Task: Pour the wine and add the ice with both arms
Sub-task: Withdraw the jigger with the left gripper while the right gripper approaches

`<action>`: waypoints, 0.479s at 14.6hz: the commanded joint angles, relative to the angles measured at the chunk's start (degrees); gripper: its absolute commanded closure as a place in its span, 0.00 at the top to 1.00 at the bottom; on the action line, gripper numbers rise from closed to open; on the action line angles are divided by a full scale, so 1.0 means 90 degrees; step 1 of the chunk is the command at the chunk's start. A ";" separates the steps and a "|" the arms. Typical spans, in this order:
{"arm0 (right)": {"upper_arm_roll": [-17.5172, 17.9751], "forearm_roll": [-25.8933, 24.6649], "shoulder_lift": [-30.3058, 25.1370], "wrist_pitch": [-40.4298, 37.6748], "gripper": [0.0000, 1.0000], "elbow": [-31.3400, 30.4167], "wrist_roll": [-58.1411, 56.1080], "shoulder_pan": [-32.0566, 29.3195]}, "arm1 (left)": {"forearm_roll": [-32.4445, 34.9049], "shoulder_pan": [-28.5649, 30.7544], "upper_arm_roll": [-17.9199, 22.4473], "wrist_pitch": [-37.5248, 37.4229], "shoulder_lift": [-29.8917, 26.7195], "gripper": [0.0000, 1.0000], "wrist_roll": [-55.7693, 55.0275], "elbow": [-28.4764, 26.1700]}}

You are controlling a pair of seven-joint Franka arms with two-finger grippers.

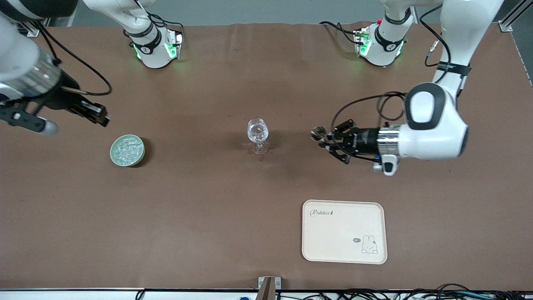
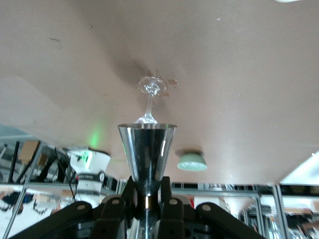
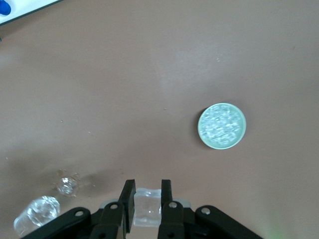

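- cream tray w/ a rabbit print sits nearest the front cam, toward the left arm's end of the table.
- pale green bowl of ice on the table toward the right arm's end; also seen in right wrist view, bowl heaped w/ clear cubes.
- stemmed glass stands upright mid-table, approx. between bowl and left gripper; some clear glinty bits inside. wet sheen on the table at its foot, can't tell if that's wine.
- left gripper over the table beside the glass, arm lying level; fingers pinched on the waist of a metal jigger, its mouth facing the glass.
- right gripper up over the table near the bowl, toward the right arm's end; fingers pinching one ice cube between the pads.
- arm bases w/ green lights along the table edge farthest from the cam.
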 commanded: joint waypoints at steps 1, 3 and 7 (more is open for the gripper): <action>0.0489 0.0066 0.0319 0.0493 0.00 -0.0148 0.1069 0.0091 | -0.0279 -0.0091 0.0435 -0.0495 0.0712 0.00 0.0184 0.0849; 0.0842 0.0056 0.0593 0.0835 0.00 -0.0148 0.1675 0.0091 | -0.0376 -0.0023 0.0445 -0.0496 0.1171 0.00 0.0320 0.1211; 0.1671 -0.0022 0.1178 0.1617 0.00 -0.0148 0.3023 0.0246 | -0.0815 0.0191 0.0445 -0.0486 0.2235 0.00 0.0681 0.2197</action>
